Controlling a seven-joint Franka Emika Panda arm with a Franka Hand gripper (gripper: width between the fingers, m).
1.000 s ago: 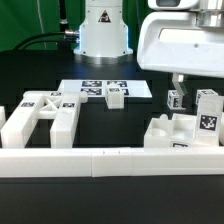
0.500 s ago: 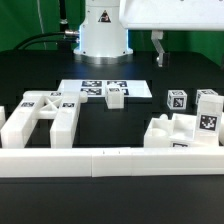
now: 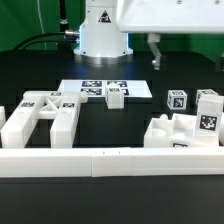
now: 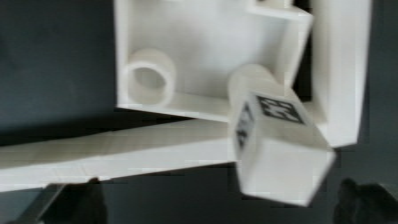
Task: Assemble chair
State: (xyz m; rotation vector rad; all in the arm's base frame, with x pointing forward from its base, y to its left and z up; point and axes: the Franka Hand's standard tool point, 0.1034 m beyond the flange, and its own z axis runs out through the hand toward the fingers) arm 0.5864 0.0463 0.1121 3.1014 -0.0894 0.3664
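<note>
Exterior view: bright, even light from above. White slotted panel (image 3: pixel 60 120) nearly blown out, edges washed. Foreground rail (image 3: pixel 110 160) soft. Black table (image 3: pixel 30 75) swallows light; shadows barely readable on it. Low resolution, tags grainy.

Wrist view: very close, soft focus. Tagged block (image 4: pixel 276 140) blurred, its tag smeared. Panel (image 4: pixel 196 50) glaring white. Fingers (image 4: pixel 68 200) dark, out of focus.

No word, brand or number can be read. The only signs are a triangular warning label and square black-and-white tags. One is on the small matte-white plastic cube (image 3: pixel 177 99) below the claw (image 4: pixel 217 202), and one on the taller white block (image 3: pixel 209 110) beside it. Several are on the thin flat white marker board (image 3: pixel 105 89) and on the flat white slotted panel (image 3: pixel 42 112), both far from the claw. The warning label on the white robot base (image 3: pixel 100 30) is too blurred to read.
</note>
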